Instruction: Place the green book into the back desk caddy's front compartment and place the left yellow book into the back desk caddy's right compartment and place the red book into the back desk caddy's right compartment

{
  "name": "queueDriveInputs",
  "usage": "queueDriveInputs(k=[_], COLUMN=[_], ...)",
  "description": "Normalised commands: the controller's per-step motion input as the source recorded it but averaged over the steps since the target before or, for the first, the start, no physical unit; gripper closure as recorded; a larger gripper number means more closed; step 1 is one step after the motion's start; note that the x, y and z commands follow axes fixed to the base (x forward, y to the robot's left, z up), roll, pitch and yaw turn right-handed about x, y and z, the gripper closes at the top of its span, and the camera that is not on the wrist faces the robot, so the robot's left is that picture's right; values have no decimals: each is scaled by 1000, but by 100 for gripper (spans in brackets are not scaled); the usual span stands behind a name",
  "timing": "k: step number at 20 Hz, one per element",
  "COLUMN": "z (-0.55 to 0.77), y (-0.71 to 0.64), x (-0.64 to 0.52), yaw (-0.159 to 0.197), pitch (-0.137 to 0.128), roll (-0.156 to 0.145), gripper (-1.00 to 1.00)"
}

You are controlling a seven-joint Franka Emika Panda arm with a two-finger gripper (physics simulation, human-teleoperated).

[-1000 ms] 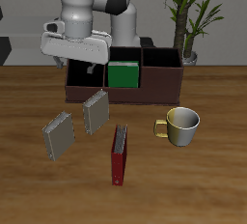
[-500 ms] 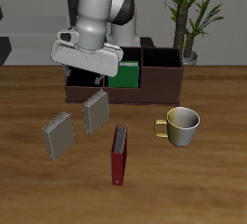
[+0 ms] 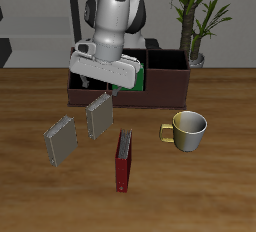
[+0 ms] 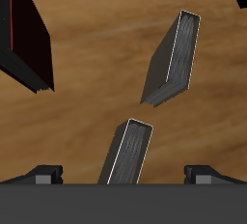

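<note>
Franka arm leans over the table w/ its gripper (image 3: 108,92) low in front of the back desk caddy (image 3: 160,86), just above the farther of two grey-tan books. Wrist view shows both fingertips (image 4: 41,173) spread wide apart, nothing between them; the farther grey-tan book (image 4: 127,153) sits below the gap.

The green book (image 3: 134,75) stands upright in the caddy's middle compartment (image 3: 131,81), mostly hidden behind the robot's hand. The right compartment (image 3: 167,72), the end section nearest the potted plant (image 3: 195,16), holds no book that can be seen.

The red book (image 3: 123,160) stands on its long edge on the wood, nearer the table's front edge than the caddy, pages up, long side running near-to-far. It shows in the wrist view as a dark slab w/ a red edge (image 4: 26,37).

Two grey-tan books rest on the table between caddy and front edge: one (image 3: 99,115) just under the gripper, tilted; the other (image 3: 60,139) farther out and nearer the front, also tilted. They are close but apart.

A cream mug (image 3: 186,129) stands beside the red book, well apart from it, handle toward the book.
</note>
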Motion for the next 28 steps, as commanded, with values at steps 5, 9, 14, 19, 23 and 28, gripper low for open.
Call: queueDriveInputs(k=[5,9,14,19,23,28], z=[-197,-70,-135,-125,-29,-51], y=[3,-51,-86,-191,-79,-104], x=[39,3,24,51,70,99], yaw=[-59,-26,-41,-57,-30,-29], pitch=[22,14,45,38,23,35], roll=[10,1,23,19,32,14], gripper=[-100,-100,-100,-100,-100,-100])
